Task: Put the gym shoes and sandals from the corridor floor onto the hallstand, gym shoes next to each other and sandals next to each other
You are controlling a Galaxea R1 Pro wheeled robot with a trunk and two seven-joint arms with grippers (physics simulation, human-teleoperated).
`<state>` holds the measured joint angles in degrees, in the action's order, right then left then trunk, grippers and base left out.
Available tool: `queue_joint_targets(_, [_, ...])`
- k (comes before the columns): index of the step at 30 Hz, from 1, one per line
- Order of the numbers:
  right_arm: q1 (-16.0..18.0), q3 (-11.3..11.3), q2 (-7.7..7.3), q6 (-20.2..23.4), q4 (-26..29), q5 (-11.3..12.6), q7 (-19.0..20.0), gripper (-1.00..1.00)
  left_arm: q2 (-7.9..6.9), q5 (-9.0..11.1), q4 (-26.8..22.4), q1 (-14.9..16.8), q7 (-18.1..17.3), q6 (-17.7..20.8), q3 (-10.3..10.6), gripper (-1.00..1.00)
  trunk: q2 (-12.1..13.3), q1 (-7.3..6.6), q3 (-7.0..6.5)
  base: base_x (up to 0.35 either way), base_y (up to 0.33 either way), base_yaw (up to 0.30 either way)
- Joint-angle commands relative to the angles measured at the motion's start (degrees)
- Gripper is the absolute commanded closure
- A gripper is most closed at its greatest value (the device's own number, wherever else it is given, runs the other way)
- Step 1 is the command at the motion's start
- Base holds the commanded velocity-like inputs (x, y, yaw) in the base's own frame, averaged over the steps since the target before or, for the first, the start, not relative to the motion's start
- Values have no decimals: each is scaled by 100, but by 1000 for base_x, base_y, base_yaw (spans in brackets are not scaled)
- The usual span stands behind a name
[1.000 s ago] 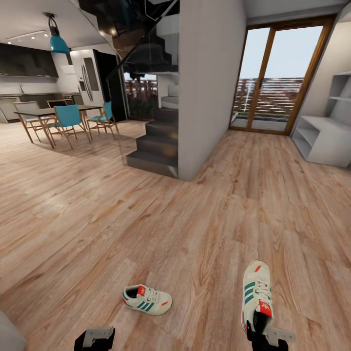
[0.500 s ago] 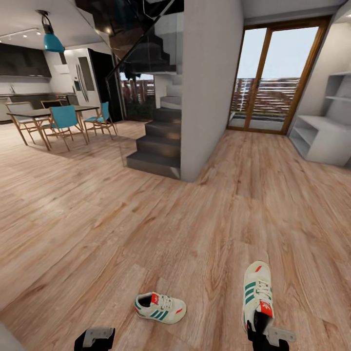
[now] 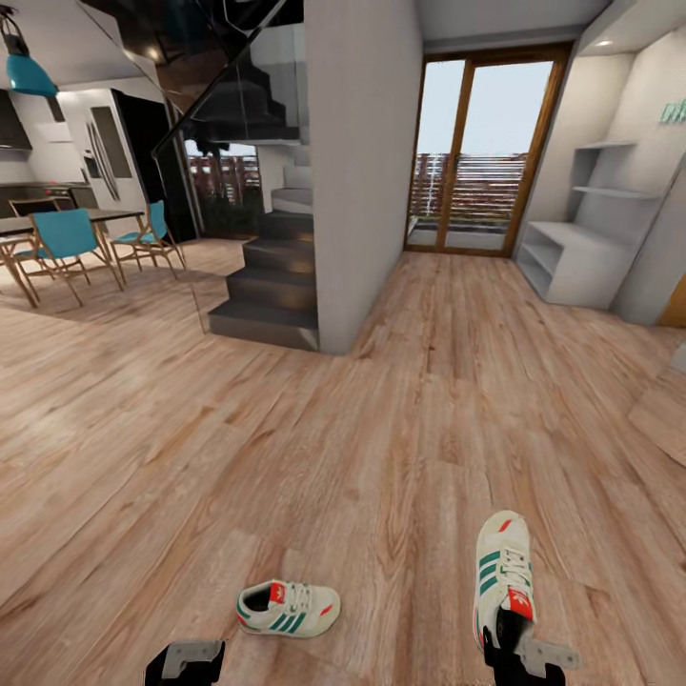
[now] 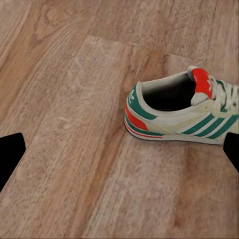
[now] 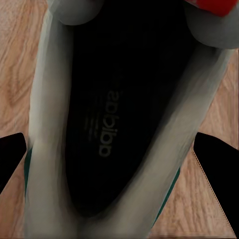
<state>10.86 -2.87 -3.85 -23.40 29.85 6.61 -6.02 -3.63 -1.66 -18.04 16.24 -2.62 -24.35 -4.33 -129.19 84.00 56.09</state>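
One cream-white gym shoe [image 3: 288,610] with green stripes lies on its sole on the corridor floor [image 3: 362,448], just ahead of my left gripper [image 3: 186,659]. The left wrist view shows that shoe [image 4: 179,112] from its heel side, beyond the open left gripper [image 4: 119,154], and apart from it. My right gripper [image 3: 510,640] is shut on the second gym shoe [image 3: 502,572], held toe-forward above the floor. The right wrist view looks down into this shoe's dark insole [image 5: 112,124]. The pale hallstand [image 3: 572,257] stands far off at the right wall. The sandals are out of view.
A dark staircase [image 3: 272,286] and a grey wall pillar [image 3: 367,171] stand ahead to the left. A glazed balcony door [image 3: 472,157] closes the corridor's end. Dining table with teal chairs [image 3: 67,238] is at the far left. Open floor leads to the hallstand.
The whole view has swung to the right, bringing more of the hallstand into sight. The held shoe stays in my right gripper; the other shoe still lies on the floor.
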Motion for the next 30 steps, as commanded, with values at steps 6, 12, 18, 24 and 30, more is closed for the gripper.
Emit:
queue_joint_targets(6, [4, 19, -2, -24, -5, 55, 4, 100, -4, -18, 4, 2, -28, -17, -42, -100, -2, -1, 5, 0, 0, -264])
queue_joint_targets(12, [4, 20, -2, -24, -5, 55, 4, 100, -5, -18, 3, 2, -28, -17, -42, -100, -2, -1, 5, 0, 0, -264])
queue_joint_targets(18, [4, 21, -2, -24, -5, 58, 4, 100, -2, -18, 2, 2, -28, -17, -42, -100, -2, -1, 5, 0, 0, -264])
queue_joint_targets(24, [4, 21, -2, -24, -5, 59, 4, 100, 0, -18, 3, 2, -28, -17, -42, -100, -2, -1, 5, 0, 0, -264])
queue_joint_targets(30, [4, 20, -2, -24, -5, 59, 4, 100, -2, -18, 2, 2, -28, -17, -42, -100, -2, -1, 5, 0, 0, -265])
